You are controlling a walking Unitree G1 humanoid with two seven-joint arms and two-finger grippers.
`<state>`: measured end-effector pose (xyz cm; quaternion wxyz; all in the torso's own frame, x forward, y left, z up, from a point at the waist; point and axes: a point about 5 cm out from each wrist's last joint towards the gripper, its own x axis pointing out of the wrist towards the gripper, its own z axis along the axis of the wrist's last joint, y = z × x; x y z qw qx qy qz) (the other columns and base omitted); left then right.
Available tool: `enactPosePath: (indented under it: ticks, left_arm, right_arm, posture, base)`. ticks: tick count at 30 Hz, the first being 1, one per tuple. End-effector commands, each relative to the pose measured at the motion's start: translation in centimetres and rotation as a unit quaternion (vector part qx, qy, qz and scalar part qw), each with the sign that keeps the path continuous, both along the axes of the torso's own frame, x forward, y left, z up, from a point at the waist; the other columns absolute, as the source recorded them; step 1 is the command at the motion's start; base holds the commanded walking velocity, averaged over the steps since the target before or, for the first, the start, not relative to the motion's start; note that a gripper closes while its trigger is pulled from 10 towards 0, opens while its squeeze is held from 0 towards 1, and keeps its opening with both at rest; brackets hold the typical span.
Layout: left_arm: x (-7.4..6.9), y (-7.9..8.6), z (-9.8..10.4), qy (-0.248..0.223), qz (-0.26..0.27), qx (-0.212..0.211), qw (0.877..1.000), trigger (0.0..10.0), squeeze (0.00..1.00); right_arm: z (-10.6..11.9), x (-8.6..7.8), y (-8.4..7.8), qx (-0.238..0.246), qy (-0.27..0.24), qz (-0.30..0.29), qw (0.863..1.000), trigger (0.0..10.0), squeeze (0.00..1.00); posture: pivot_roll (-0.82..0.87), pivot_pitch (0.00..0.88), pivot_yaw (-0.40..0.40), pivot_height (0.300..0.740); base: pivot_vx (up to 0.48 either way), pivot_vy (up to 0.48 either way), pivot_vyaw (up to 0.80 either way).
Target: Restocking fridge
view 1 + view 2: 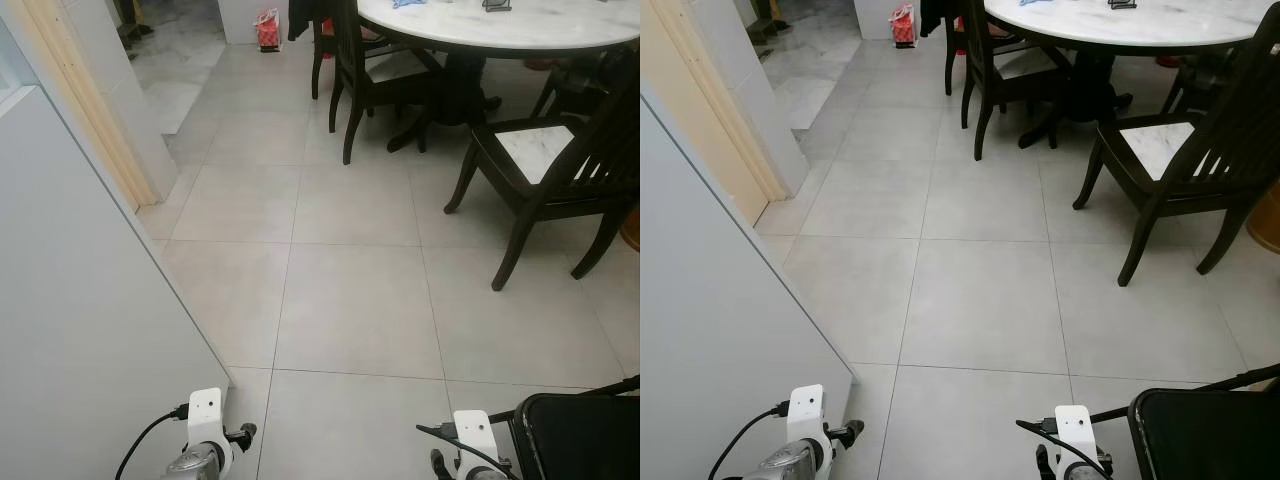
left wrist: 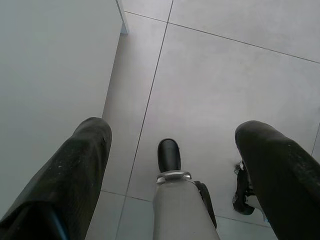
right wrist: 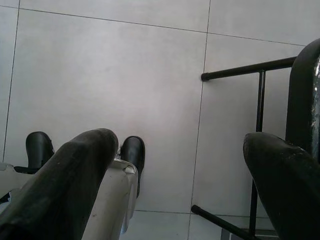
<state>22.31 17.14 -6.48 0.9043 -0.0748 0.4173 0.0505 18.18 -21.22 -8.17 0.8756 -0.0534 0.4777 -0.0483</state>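
A tall pale grey flat panel (image 1: 80,330), possibly the fridge's side or door, stands close on my left; it shows beside the left fingers in the left wrist view (image 2: 50,75). Both arms hang low, the left wrist (image 1: 205,440) by the panel's corner and the right wrist (image 1: 475,445) beside a black seat. My left gripper (image 2: 175,131) points down at the tiled floor, open, with nothing between its fingers. The right gripper (image 3: 180,141) is open over the floor too and holds nothing. My own feet (image 2: 169,155) show below them.
A black seat on a thin metal frame (image 1: 580,435) stands at my right side. Ahead are a round marble table (image 1: 500,25) and dark wooden chairs (image 1: 545,165). A doorway with a wooden frame (image 1: 90,120) opens at the left, a red bag (image 1: 268,28) far back.
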Motion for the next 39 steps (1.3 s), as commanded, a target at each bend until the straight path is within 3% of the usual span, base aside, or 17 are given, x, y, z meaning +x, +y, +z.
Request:
enactPosePath:
  ticks: [1,3,6,8,10,13,18,22,32,39]
  left_arm:
    - [-0.9,-1.6,-0.7,0.042,-0.065,0.031,0.997,10.0,0.0]
    - [-1.2,-2.1,-0.9,0.047,-0.077,0.032,0.995,10.0,0.0]
    - [-1.5,-2.5,-1.1,0.05,-0.065,0.023,0.996,10.0,0.0]
    - [-1.6,-2.8,-1.2,0.051,-0.066,0.022,0.996,10.0,0.0]
    - [-1.5,-1.7,-1.1,0.051,-0.06,0.023,0.997,10.0,0.0]
    - [-1.3,-0.1,-0.9,0.048,-0.06,0.03,0.997,10.0,0.0]
    - [-1.5,0.0,-0.9,0.051,-0.064,0.03,0.996,10.0,0.0]
    - [-1.2,0.3,-0.8,0.044,-0.075,0.057,0.995,10.0,0.0]
    - [-1.6,0.4,-1.0,0.06,-0.077,0.069,0.993,10.0,0.0]
    - [-2.0,0.3,-1.2,0.07,-0.079,0.061,0.993,10.0,0.0]
  right_arm:
    - [0.3,0.0,-0.6,0.12,-0.043,-0.098,0.987,10.0,0.0]
    - [0.2,-0.3,-1.0,0.123,-0.047,-0.111,0.985,10.0,0.0]
    - [0.2,-1.0,-2.7,0.103,-0.049,-0.179,0.977,10.0,0.0]
    - [0.1,-1.2,-2.7,0.094,-0.041,-0.154,0.983,10.0,0.0]
    - [0.2,-1.2,-2.6,0.093,-0.045,-0.135,0.985,10.0,0.0]
    - [0.1,-1.4,-2.7,0.097,-0.043,-0.152,0.983,10.0,0.0]
    - [0.3,-0.9,-2.7,0.099,-0.049,-0.143,0.984,10.0,0.0]
    - [0.4,-0.8,-2.8,0.102,-0.051,-0.141,0.983,10.0,0.0]
    - [-0.2,-2.7,-3.9,0.093,-0.014,-0.156,0.983,10.0,0.0]
    - [-0.2,-2.9,-4.2,0.08,-0.011,-0.15,0.985,10.0,0.0]
  posture:
    - [-0.1,0.0,0.091,0.74]
    - [-0.1,0.0,0.089,0.74]
    - [-0.11,0.0,0.094,0.74]
    - [-0.11,0.0,0.093,0.74]
    - [-0.12,0.0,0.092,0.74]
    - [-0.12,0.0,0.091,0.74]
    - [-0.13,0.0,0.093,0.74]
    - [-0.13,0.0,0.095,0.74]
    - [-0.14,0.0,0.084,0.74]
    - [-0.13,0.0,0.086,0.74]
  base:
    - [0.0,0.0,0.0]
    - [0.0,0.0,0.0]
    - [0.0,0.0,0.0]
    - [0.0,0.0,0.0]
    - [0.0,0.0,0.0]
    - [0.0,0.0,0.0]
    - [0.0,0.0,0.0]
    - [0.0,0.0,0.0]
    - [0.0,0.0,0.0]
    - [0.0,0.0,0.0]
